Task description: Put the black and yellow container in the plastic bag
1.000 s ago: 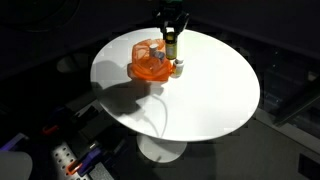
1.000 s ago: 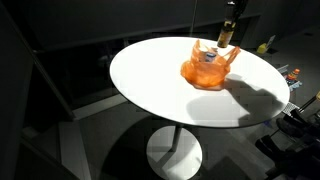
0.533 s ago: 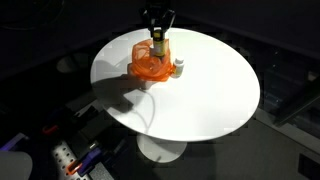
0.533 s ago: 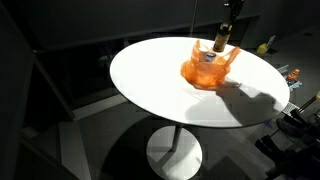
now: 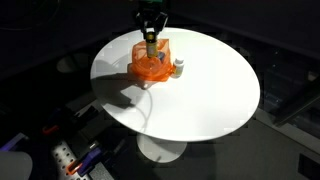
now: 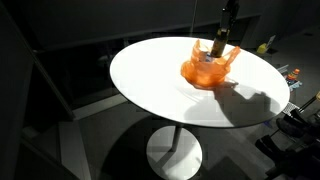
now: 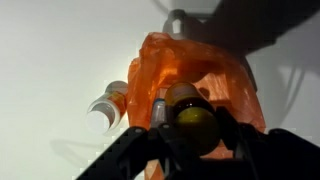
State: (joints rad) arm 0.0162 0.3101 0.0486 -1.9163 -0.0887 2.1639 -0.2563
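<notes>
An orange plastic bag (image 5: 150,62) sits on the round white table (image 5: 205,95); it also shows in the other exterior view (image 6: 207,68) and the wrist view (image 7: 195,75). My gripper (image 5: 151,30) is shut on the black and yellow container (image 5: 151,42) and holds it upright just above the bag's open top. In an exterior view the container (image 6: 219,44) hangs over the bag's opening. In the wrist view the container (image 7: 192,120) sits between my fingers (image 7: 135,150), over the bag's opening.
A small white bottle (image 5: 179,67) stands on the table beside the bag; it lies next to the bag in the wrist view (image 7: 108,104). Dark surroundings with cables and equipment (image 5: 70,158) lie below the table edge.
My gripper has moved with the container from beside the bag to over its opening and has dropped slightly lower.
</notes>
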